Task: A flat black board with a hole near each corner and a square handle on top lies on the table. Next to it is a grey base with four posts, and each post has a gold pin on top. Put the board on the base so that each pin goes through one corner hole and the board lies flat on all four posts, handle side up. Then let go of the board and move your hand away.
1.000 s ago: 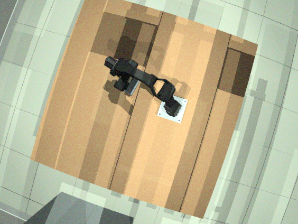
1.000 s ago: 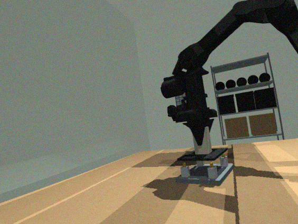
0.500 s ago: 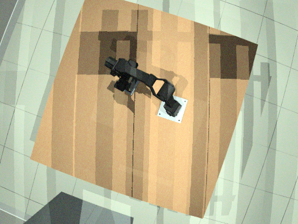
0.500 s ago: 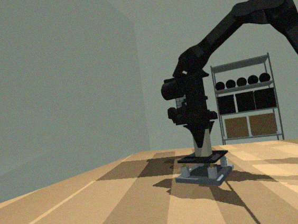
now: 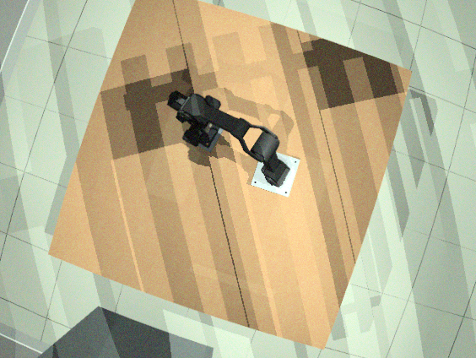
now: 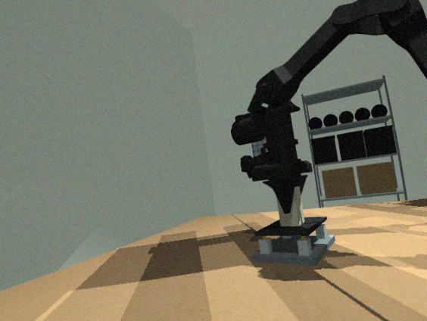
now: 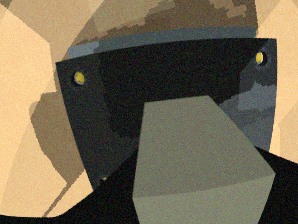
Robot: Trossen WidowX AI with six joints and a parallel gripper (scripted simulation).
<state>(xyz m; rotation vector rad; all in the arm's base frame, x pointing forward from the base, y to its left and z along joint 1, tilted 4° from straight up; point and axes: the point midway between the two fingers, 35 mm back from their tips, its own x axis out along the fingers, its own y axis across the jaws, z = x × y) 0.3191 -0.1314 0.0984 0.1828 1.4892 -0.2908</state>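
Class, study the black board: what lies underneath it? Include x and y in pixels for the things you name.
Under the board (image 5: 259, 179) (image 6: 265, 229) (image 7: 165, 75) is the grey base (image 6: 282, 259), with three posts plainly visible. The fourth post and most of the base's middle are covered.

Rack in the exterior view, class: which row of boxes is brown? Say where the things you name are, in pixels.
The bottom row: two brown boxes (image 6: 338, 182) standing side by side on the lowest shelf of the rack (image 6: 344, 91). The black boxes (image 6: 351, 145) are in the row directly above.

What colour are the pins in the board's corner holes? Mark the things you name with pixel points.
Gold-yellow; the wrist view shows the pins (image 7: 79, 78) best.
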